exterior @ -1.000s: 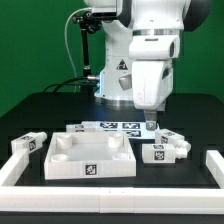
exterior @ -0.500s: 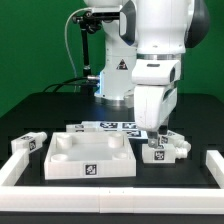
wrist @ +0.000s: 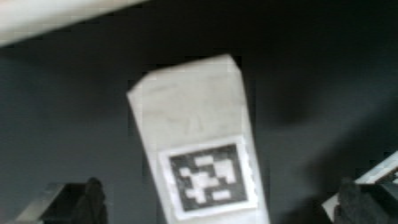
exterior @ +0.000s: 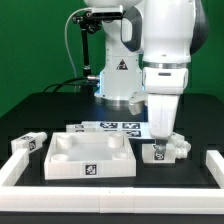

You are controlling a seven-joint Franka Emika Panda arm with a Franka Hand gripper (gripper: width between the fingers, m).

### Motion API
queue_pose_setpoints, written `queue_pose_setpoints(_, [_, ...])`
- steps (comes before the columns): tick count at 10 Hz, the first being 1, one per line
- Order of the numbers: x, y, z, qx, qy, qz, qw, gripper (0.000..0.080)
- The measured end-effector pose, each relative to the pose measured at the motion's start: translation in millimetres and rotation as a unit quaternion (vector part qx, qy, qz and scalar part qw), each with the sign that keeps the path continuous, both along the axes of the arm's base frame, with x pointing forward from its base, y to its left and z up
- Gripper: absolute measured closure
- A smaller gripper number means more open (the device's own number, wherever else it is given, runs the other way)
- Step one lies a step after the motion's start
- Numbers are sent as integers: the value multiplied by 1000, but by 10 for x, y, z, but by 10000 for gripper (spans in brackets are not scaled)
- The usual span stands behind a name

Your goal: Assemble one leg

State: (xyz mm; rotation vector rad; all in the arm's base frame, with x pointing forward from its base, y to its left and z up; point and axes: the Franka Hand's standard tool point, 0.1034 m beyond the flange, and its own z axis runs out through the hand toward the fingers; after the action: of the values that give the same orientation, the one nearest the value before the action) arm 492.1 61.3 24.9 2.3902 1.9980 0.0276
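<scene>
A white leg (exterior: 155, 153) with a black-and-white tag lies on the black table to the exterior view's right of the tray. A second leg (exterior: 180, 146) lies touching or right beside it. My gripper (exterior: 158, 136) hangs just above the first leg, its fingers pointing down. In the wrist view that leg (wrist: 192, 130) fills the middle. It lies between my two dark fingertips (wrist: 71, 205), and my gripper (wrist: 217, 205) is open around it without touching. A third leg (exterior: 30, 142) lies at the exterior view's far left.
The large square white tray (exterior: 90, 160) sits at the front middle. The marker board (exterior: 112, 127) lies behind it. White rails stand at the left (exterior: 14, 172) and right (exterior: 212, 168) edges. The robot base (exterior: 115, 80) stands at the back.
My arm has moved toward the exterior view's right and lowered, bringing the gripper from behind the tray's corner to just above the leg there.
</scene>
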Motion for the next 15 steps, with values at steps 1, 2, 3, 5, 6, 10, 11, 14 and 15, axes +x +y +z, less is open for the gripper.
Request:
queue_pose_setpoints(1, [-40,19,-65,0,7,3,1000,150])
queue_pose_setpoints(2, [-34,-36,-140,-1,14,4,1000,150])
queue_pose_setpoints(3, [-10,-58,-155,-1,14,1,1000,150])
queue_pose_setpoints(5, [-11,-56,-156,0,14,1,1000,162])
queue_pose_setpoints(6, [-12,-56,-157,0,14,1,1000,345])
queue_pose_setpoints(10, [3,-151,142,-11,11,-19,1000,520])
queue_pose_setpoints(11, [-142,-199,281,-14,9,-28,999,520])
queue_pose_setpoints(14, [-353,-258,382,-18,13,-54,998,520])
queue_pose_setpoints(15, [-348,-258,382,-18,13,-54,998,520])
